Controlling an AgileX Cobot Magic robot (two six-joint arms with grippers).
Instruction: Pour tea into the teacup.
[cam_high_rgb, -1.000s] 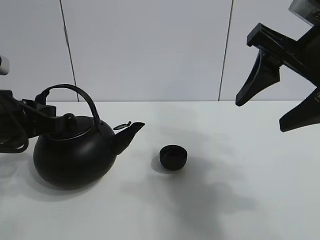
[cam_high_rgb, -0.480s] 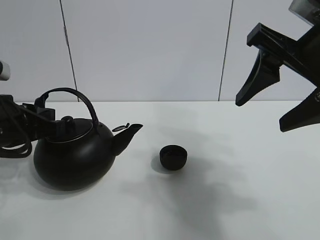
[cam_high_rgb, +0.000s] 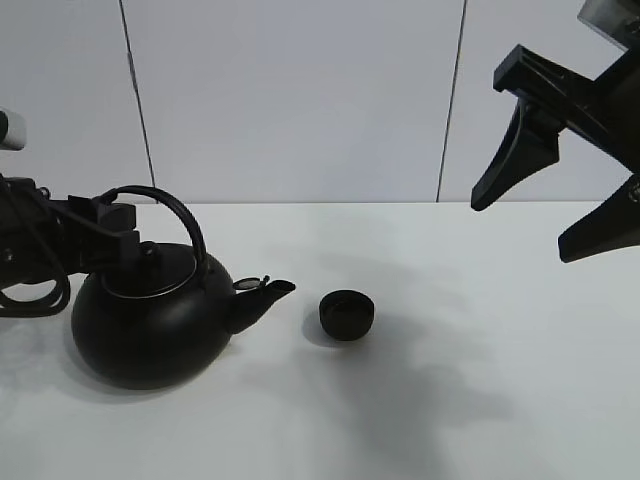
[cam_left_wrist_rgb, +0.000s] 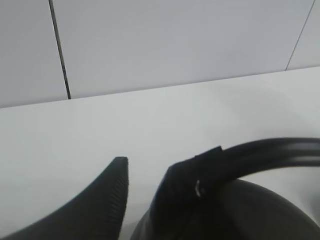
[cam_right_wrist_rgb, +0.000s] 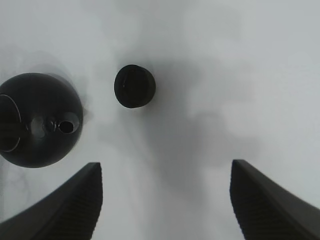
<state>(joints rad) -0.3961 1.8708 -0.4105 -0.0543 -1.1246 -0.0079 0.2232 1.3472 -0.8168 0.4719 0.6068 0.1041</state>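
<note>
The teacup (cam_high_rgb: 347, 313) is a small black bowl standing on the white table, just right of the kettle's spout; it also shows in the right wrist view, teacup (cam_right_wrist_rgb: 134, 86). The big black kettle (cam_high_rgb: 150, 325) rests on the table at the left, with its arched handle (cam_high_rgb: 170, 205) up. My left gripper (cam_high_rgb: 115, 225) is at the handle's left end. In the left wrist view, the left gripper (cam_left_wrist_rgb: 147, 167) has its jaws parted, and the handle (cam_left_wrist_rgb: 270, 152) lies against one finger. My right gripper (cam_high_rgb: 555, 205) hangs high at the right, open and empty, right gripper (cam_right_wrist_rgb: 166, 167).
The white table (cam_high_rgb: 480, 400) stretches in front of a pale panelled wall (cam_high_rgb: 300, 100). The kettle (cam_right_wrist_rgb: 37, 122) appears from above in the right wrist view, lid and spout visible. Nothing else stands on the table.
The kettle has tipped forward and settled level, its spout dropping toward the teacup. My left gripper's jaws have parted at the handle. The right arm has not moved.
</note>
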